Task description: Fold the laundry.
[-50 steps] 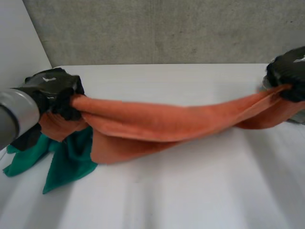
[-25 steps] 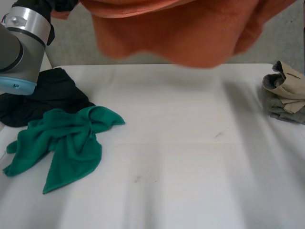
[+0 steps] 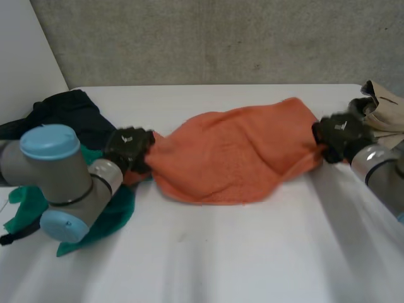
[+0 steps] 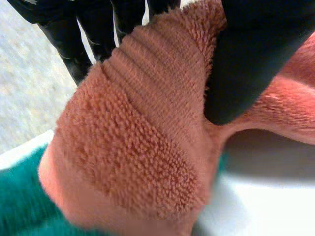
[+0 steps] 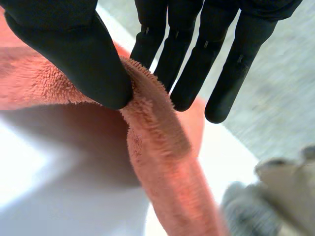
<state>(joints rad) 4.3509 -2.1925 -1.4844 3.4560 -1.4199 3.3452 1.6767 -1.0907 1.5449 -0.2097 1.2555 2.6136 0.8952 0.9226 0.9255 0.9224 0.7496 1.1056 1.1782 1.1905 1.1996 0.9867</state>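
An orange towel [image 3: 227, 158] lies spread on the white table [image 3: 208, 252] between my two hands. My left hand [image 3: 129, 148] is at the towel's left corner. In the left wrist view its thumb [image 4: 256, 59] presses the towel [image 4: 133, 147] against the fingers [image 4: 83, 34] behind it. At the towel's right corner is my right hand [image 3: 341, 137]. Its thumb [image 5: 83, 54] and fingers [image 5: 192, 59] pinch the towel's edge [image 5: 157, 147] just above the table.
A green cloth [image 3: 113, 211] lies crumpled under my left arm, with a black garment [image 3: 69, 110] behind it at the far left. A folded beige and grey pile [image 3: 382, 110] sits right behind my right hand. The table's front half is bare except at the left.
Half a second ago both hands held the towel high above the table. They have since come down, and the towel now lies spread on the table.
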